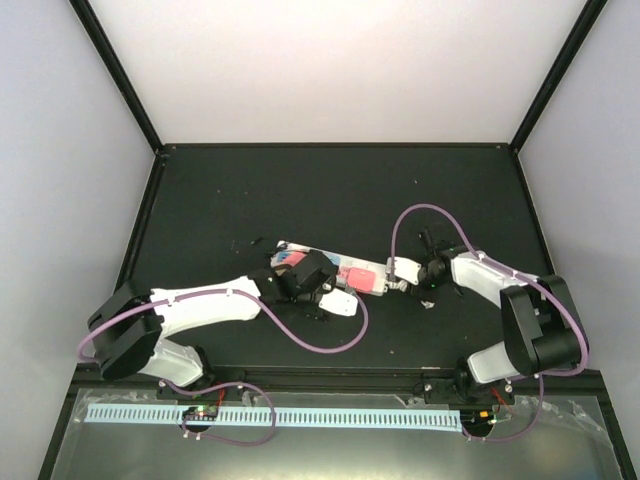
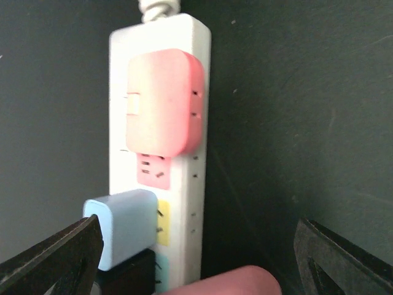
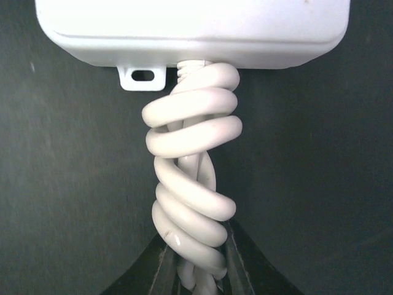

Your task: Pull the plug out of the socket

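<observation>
Socket (image 3: 190,31) cord (image 3: 193,178) in right hand (image 3: 196,255)

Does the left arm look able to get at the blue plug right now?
Probably yes. The left gripper hangs open over the socket, with the blue plug uncovered beside one finger. The right gripper pinches the cord at the far end, clear of it.

Reaching inward low with left arm (image 1: 205,303), left fingers (image 2: 55,258) spread wide; right arm (image 1: 490,275) bent, right fingers (image 3: 252,273) clamped on cord (image 3: 193,123).
</observation>
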